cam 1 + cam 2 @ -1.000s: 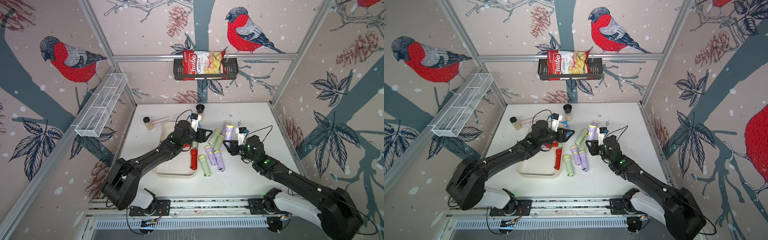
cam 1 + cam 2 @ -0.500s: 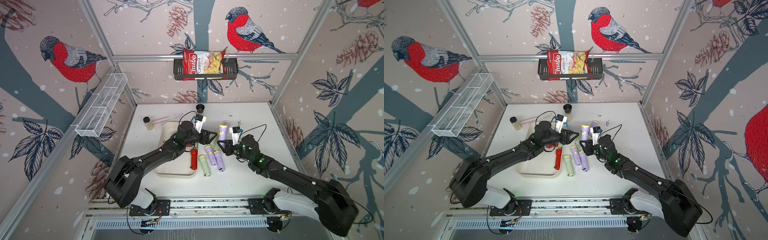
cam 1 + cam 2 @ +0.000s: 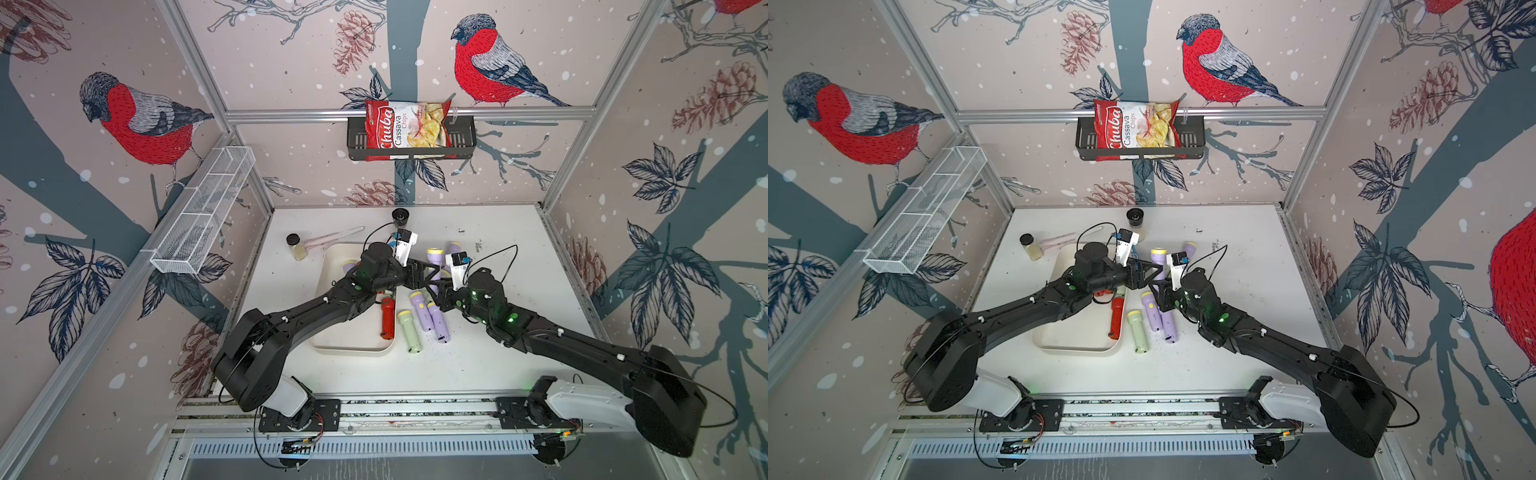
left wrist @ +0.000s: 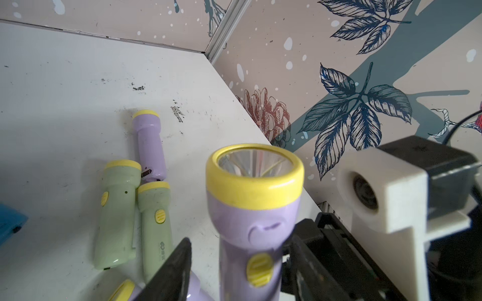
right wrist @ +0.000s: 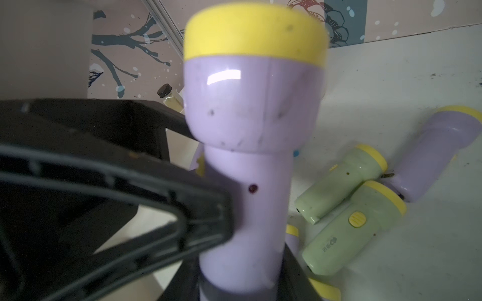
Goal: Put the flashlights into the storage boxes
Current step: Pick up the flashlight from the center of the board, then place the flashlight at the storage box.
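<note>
Cream tray [image 3: 349,352] on the left holds a red flashlight [image 3: 387,318]. The left gripper [image 4: 245,234] has crept a little further right in the last second and now straddles the body of the lilac flashlight [image 5: 250,109]; a gap shows beside one finger in the left wrist view, so can't tell if it has bitten. Right gripper [image 5: 242,285] has carried that flashlight in upright, clenched on its base, above the table just right of the tray. Reads as a mid-air handover toward the tray, while the loose flashlights [image 3: 436,326] further right aren't boxed yet.
</note>
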